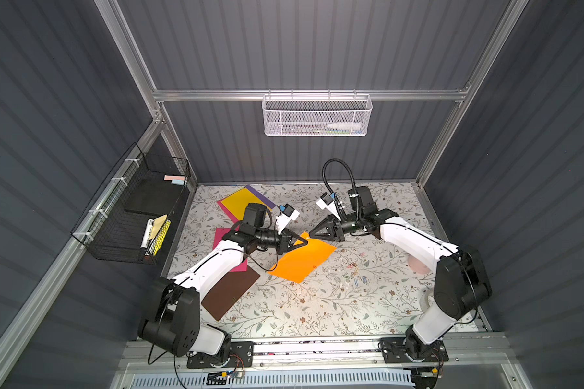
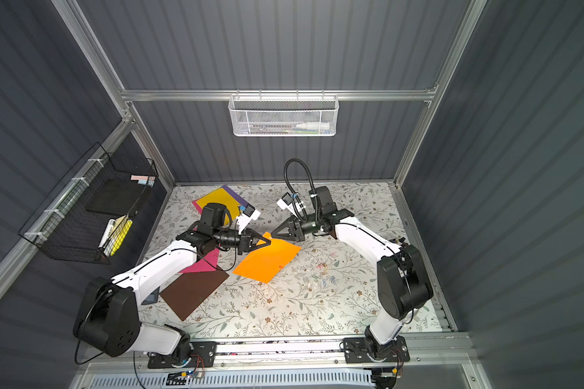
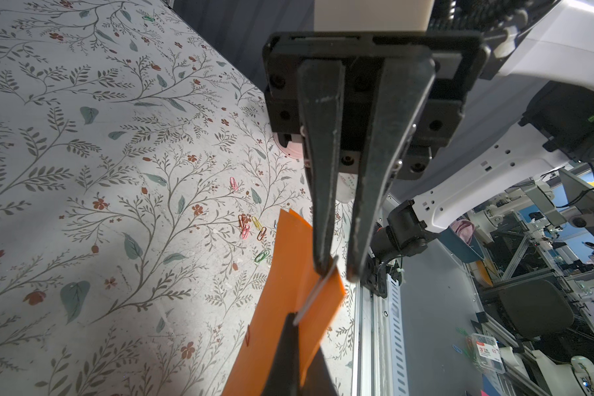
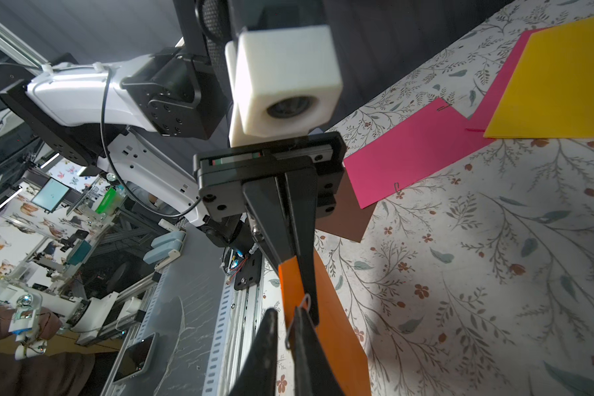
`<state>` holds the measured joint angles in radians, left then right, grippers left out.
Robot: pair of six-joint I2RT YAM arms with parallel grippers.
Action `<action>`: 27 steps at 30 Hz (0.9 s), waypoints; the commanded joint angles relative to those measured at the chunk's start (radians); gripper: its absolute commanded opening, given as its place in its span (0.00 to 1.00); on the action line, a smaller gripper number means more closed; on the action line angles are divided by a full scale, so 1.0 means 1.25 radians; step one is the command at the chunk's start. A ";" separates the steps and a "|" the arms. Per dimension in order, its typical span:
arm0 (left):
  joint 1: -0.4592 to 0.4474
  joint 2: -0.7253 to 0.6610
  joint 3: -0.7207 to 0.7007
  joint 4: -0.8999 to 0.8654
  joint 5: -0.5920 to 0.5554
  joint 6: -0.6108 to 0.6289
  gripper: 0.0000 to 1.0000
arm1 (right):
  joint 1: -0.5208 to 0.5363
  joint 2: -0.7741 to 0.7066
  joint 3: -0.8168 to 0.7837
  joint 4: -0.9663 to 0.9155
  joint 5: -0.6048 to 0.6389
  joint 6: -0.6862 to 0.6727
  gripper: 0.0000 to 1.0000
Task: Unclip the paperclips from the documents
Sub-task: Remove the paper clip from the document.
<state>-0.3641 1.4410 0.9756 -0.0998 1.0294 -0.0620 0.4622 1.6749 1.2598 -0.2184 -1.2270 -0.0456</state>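
Nearest my base, the brown document (image 1: 230,291) lies flat on the floral table (image 1: 317,313) by my left arm. Loose paperclips (image 1: 352,271) in mixed colours are scattered right of centre. Just beyond, the orange document (image 1: 304,261) runs up to mid-table, a reddish clip (image 3: 247,335) on one edge. My left gripper (image 1: 306,241), fingers pressed together, pinches its far corner and holds it off the surface. Tip to tip with it, my right gripper (image 1: 311,233) meets the pale paperclip (image 3: 314,296) on that corner. Its fingers (image 3: 323,192) stand a narrow slit apart and the wire lies against one of them; I cannot tell whether it is pinched. Farther back, a magenta document (image 4: 408,154) with two clips on its edges shows beside my left arm. The yellow document (image 1: 238,203) overlaps a purple document (image 1: 263,198) near the rear wall.
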 commanded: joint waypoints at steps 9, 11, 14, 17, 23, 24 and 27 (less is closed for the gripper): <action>-0.002 0.008 0.017 -0.012 0.012 0.016 0.00 | -0.012 0.005 -0.003 -0.017 -0.004 -0.015 0.00; -0.002 0.006 0.016 -0.012 0.012 0.015 0.00 | -0.016 0.005 -0.002 -0.018 0.000 -0.014 0.00; -0.002 0.007 0.017 -0.013 0.012 0.014 0.00 | -0.024 0.006 0.003 -0.022 0.001 -0.014 0.00; -0.002 0.008 0.017 -0.015 0.010 0.014 0.00 | -0.029 0.008 0.013 -0.042 0.002 -0.028 0.00; -0.002 0.013 0.021 -0.020 0.004 0.017 0.00 | -0.039 0.008 0.022 -0.066 0.009 -0.043 0.00; -0.002 0.013 0.022 -0.022 0.002 0.018 0.00 | -0.043 0.008 0.023 -0.069 0.013 -0.045 0.00; -0.002 0.014 0.028 -0.033 -0.005 0.023 0.00 | -0.062 0.004 0.015 -0.069 0.050 -0.033 0.00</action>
<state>-0.3668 1.4494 0.9775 -0.1108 1.0283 -0.0616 0.4046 1.6749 1.2606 -0.2783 -1.1957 -0.0666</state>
